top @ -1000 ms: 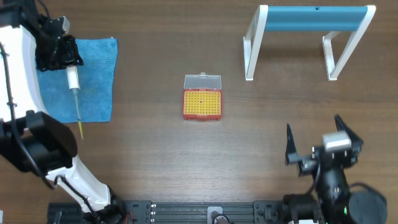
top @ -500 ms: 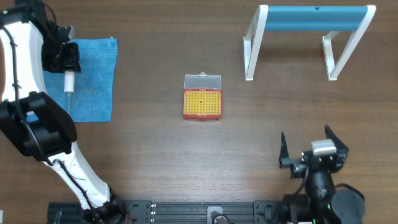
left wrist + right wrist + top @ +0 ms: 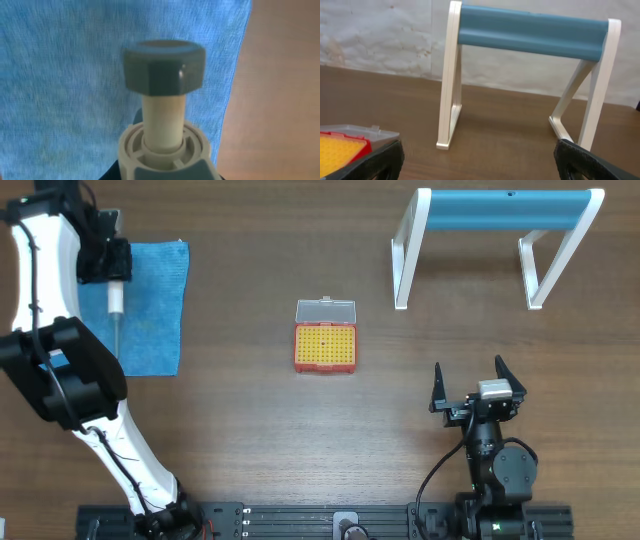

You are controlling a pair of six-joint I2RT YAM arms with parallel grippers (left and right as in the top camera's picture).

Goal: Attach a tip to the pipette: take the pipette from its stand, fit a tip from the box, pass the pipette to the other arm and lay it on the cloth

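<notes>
My left gripper (image 3: 103, 258) is shut on the pipette (image 3: 116, 300) over the blue cloth (image 3: 150, 310) at the far left of the table. The pipette's white body and thin tip point toward the table's near side, with the tip end above the cloth. In the left wrist view the grey plunger cap (image 3: 164, 67) stands out against the cloth (image 3: 60, 75). The tip box (image 3: 325, 345), lid open over yellow tips, sits mid-table. My right gripper (image 3: 470, 395) is open and empty near its base, facing the stand (image 3: 530, 35).
The white-and-blue pipette stand (image 3: 500, 240) is at the far right with nothing on it. The tip box corner (image 3: 345, 142) lies ahead of the right gripper (image 3: 477, 150). Bare wood table (image 3: 250, 440) lies between the cloth, box and stand.
The left arm carried the pipette farther up the cloth, away from the near edge. The right arm shifted left, still open.
</notes>
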